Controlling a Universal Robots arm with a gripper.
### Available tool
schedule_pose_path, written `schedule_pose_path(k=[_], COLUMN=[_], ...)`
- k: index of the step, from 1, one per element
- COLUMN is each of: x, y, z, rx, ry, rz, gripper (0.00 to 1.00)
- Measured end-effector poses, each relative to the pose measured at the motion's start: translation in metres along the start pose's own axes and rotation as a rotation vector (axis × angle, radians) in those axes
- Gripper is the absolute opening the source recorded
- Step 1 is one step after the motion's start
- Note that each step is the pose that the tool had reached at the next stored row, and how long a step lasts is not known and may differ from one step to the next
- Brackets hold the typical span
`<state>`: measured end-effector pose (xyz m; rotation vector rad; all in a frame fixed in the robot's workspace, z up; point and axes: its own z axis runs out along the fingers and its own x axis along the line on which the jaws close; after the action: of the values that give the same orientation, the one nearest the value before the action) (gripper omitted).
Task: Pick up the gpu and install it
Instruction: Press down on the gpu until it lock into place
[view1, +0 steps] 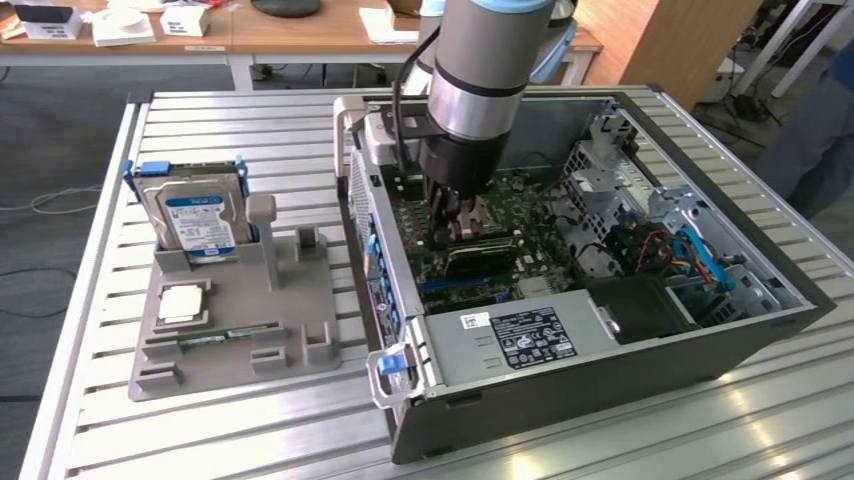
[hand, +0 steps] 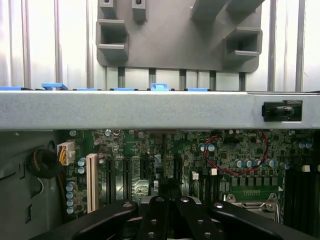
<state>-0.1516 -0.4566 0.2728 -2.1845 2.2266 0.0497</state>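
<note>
In the exterior view, the grey-sleeved robot arm's black gripper (view1: 450, 215) reaches down inside the open dark-grey metal computer case (view1: 747, 330), low over the green motherboard (view1: 534, 240). Its fingers are pressed together. Just beneath them stands a thin, dark, flat card on edge, which I take to be the gpu (view1: 477, 258), at the expansion slots near the case's wall on the exterior view's left. I cannot tell whether the fingers pinch its top edge or bear on it. The grey plastic parts tray (view1: 227, 300) beside the case holds a silver hard drive with a blue-white label (view1: 198, 215) and a narrow green RAM stick (view1: 214, 337), both well apart from the work.

The main risk here is misalignment. If the card's edge connector sits slightly off the slot, downward force could bend the board or damage the slot. If it is tilted, one end could seat while the other rides high.

In the wrist view, the gripper (hand: 167, 202) shows closed fingertips over the row of black expansion slots (hand: 125, 175), with the pale grey case wall (hand: 150, 110) just beyond. What, if anything, lies between the tips is too dark to make out. The card's bracket could catch on that wall. The looped red wire (hand: 260, 150) lies off to one side and looks unlikely to snag.
</note>
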Motion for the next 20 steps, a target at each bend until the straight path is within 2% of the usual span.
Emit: schedule_pose_path(k=[20], x=[-0.0017], y=[0.0001], z=[0.0023], rx=[-0.0001], ry=[0.0001], rz=[0.000], gripper=[0.11])
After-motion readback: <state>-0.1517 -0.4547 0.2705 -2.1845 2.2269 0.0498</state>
